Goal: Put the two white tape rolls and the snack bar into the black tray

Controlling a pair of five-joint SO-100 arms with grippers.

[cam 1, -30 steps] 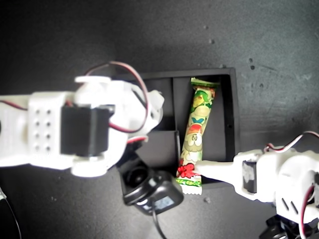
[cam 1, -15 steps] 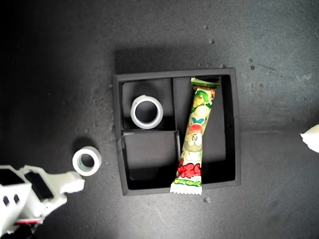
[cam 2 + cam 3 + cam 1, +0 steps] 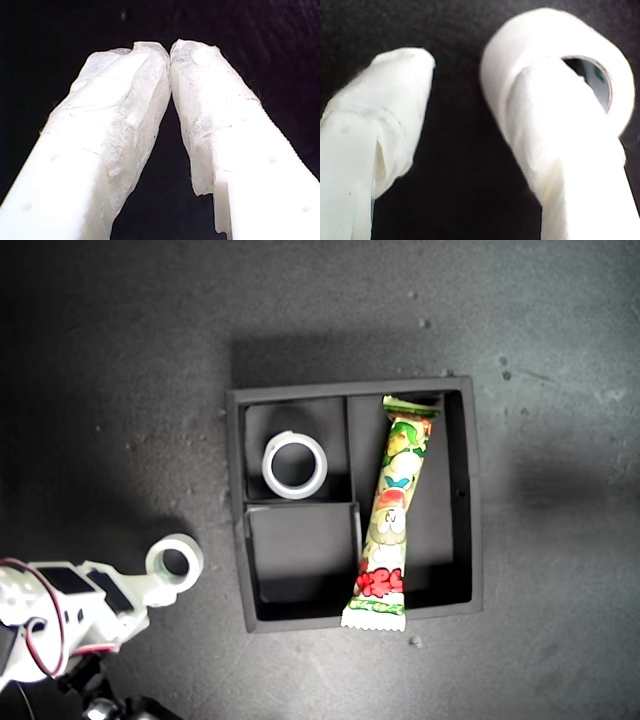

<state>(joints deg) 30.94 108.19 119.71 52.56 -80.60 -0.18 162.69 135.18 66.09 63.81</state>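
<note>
White smaller tape roll (image 3: 175, 562) sits on the desk (image 3: 120, 390) outside the black tray (image 3: 458, 490), one finger (image 3: 560, 165) of your second gripper (image 3: 470, 70), spread wide, against it. Your first gripper (image 3: 170, 50) is clenched on nothing.

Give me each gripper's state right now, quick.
My first gripper: shut, holding nothing; not seen in the exterior view.
My second gripper: open, one finger over the loose tape roll, not gripping it.

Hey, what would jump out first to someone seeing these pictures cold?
The bright snack bar lies slanted in the black tray's long compartment, one crimped end over the wall. One tape roll sits in a small compartment; the other roll lies outside, toward the exterior view's left, at my second gripper, open.
</note>
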